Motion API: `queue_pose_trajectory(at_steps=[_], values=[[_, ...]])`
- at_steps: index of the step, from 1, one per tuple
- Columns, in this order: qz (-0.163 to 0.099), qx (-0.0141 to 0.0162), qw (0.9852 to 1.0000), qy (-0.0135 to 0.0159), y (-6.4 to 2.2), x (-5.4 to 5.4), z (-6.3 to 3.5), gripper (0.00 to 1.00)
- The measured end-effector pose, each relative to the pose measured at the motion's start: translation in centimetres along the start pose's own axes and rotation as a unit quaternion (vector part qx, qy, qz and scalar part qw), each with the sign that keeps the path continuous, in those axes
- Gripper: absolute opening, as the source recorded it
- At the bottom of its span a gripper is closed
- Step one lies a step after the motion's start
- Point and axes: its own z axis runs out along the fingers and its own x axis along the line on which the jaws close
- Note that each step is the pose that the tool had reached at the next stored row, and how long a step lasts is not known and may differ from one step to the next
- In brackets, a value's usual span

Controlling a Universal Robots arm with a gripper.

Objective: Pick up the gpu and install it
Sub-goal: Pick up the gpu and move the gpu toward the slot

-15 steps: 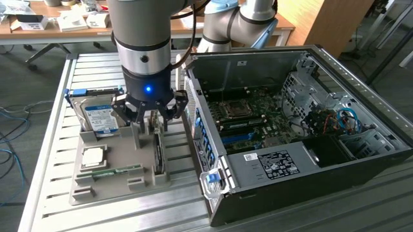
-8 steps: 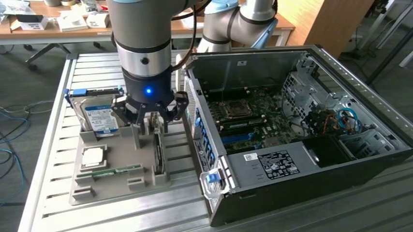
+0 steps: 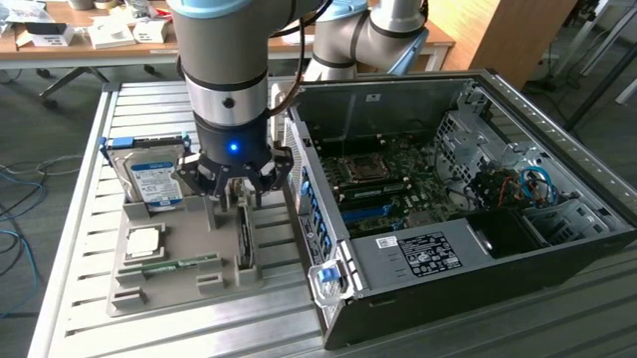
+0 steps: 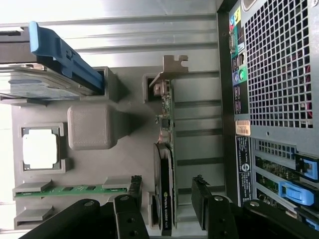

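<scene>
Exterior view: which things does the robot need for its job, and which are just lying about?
For the job: the thin dark circuit card with a silvery bracket, standing in the grey tray; the open gripper straddling it; the open black computer case.
Just lying about: the boxy silver hard drive with blue-white label; the square silver processor chip; the narrow green memory stick.

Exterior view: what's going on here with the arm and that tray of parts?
A robot arm holds its claw over a grey holder tray beside an open computer case. The claw is open, with a finger on either side of the gpu, which stands on edge in its slot in the tray. Nothing is gripped, and the card is not yet lifted. A hard drive, a processor and a memory stick sit in the tray's other slots.
</scene>
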Motion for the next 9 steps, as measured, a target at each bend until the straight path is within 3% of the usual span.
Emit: queue_pose_trajectory(at_steps=[9], values=[[0.000,0.0000,1.0000,0.0004,-0.09,0.0,1.20,0.53]])
